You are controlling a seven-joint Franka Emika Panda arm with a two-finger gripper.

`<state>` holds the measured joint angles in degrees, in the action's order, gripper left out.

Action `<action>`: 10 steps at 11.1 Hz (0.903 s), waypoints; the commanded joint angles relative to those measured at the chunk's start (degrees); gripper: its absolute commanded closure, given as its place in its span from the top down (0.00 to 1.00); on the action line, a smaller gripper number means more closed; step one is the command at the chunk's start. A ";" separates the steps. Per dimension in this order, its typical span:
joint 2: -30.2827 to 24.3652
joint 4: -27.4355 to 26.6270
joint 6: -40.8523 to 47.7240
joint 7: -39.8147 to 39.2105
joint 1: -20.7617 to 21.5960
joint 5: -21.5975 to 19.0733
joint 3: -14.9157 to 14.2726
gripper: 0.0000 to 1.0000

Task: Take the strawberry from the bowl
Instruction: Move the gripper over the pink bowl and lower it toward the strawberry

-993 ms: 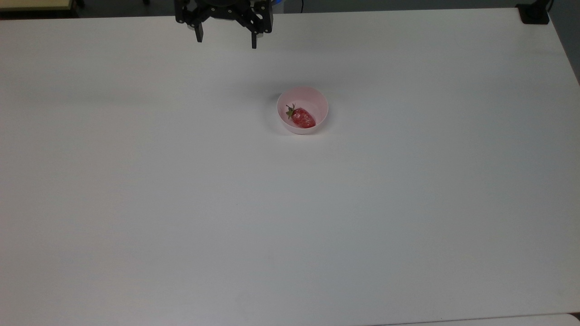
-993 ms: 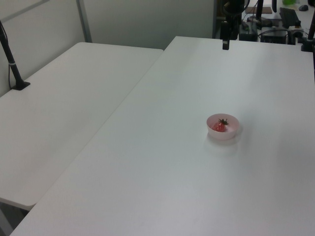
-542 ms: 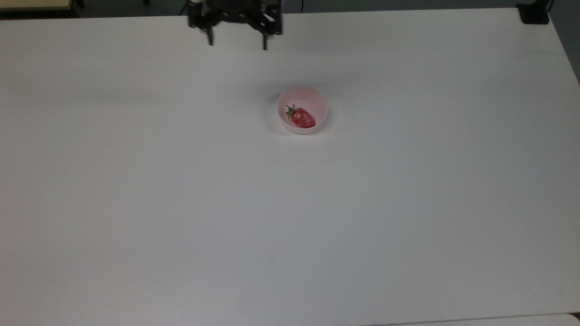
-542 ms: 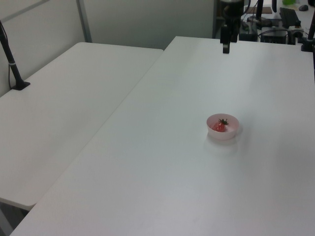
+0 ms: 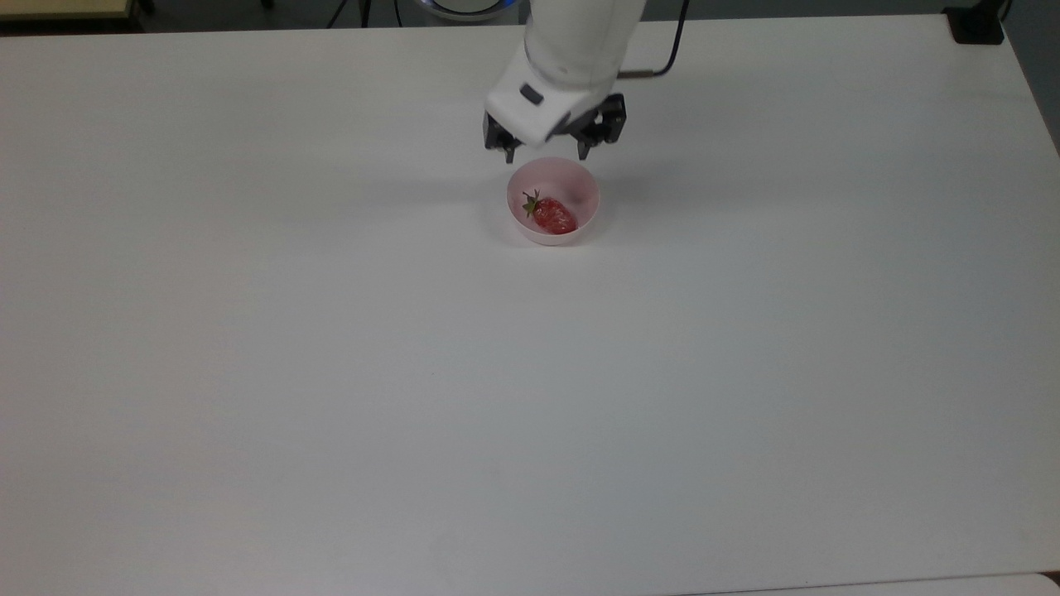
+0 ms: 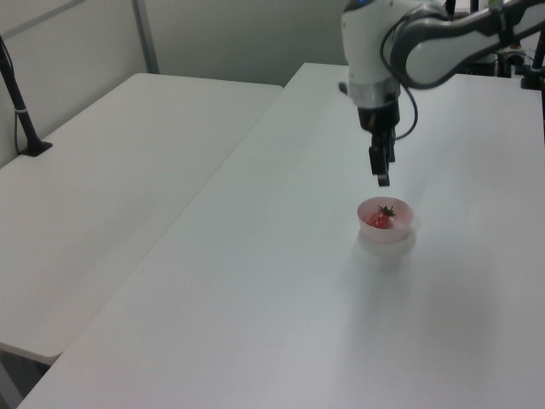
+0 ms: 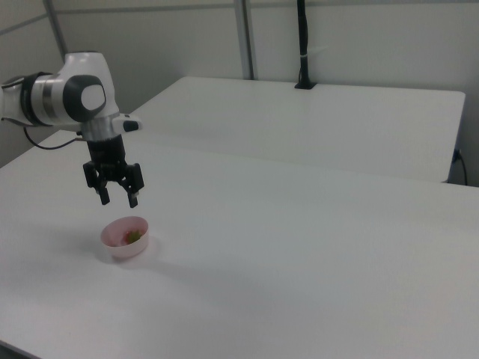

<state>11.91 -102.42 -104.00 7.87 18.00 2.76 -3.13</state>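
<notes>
A small pale pink bowl point(image 5: 553, 202) point(image 6: 387, 219) point(image 7: 126, 236) stands on the white table point(image 5: 331, 372). A red strawberry point(image 5: 552, 215) point(image 6: 380, 219) with a green stem cap lies inside it, cap toward the top view's left. In the right view its green cap point(image 7: 132, 236) peeks over the rim. My gripper point(image 5: 546, 155) point(image 6: 382, 177) point(image 7: 119, 199) hangs open a little above the bowl, over its far rim in the top view, with nothing between its fingers.
A second white table point(image 6: 102, 196) point(image 7: 314, 120) adjoins this one. A black pole point(image 6: 19, 106) point(image 7: 302, 45) is clamped to it. Desk clutter point(image 6: 502, 34) sits beyond the far edge in the left view.
The arm has swung from the table's far edge toward the bowl and come down. The gripper now hovers just above the bowl's far rim. Bowl and strawberry have not moved.
</notes>
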 commanded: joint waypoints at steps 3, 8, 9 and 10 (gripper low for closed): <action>1.36 -7.17 -7.16 -1.63 1.25 1.80 -0.82 0.81; 5.13 -7.88 -11.48 0.12 1.94 2.24 -0.56 0.78; 5.92 -7.80 -11.75 1.26 2.38 3.38 -0.56 0.78; 6.28 -7.80 -12.19 1.88 2.39 3.91 -0.47 0.78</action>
<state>17.64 -109.17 -113.91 7.39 18.91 4.56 -3.12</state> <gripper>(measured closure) 0.216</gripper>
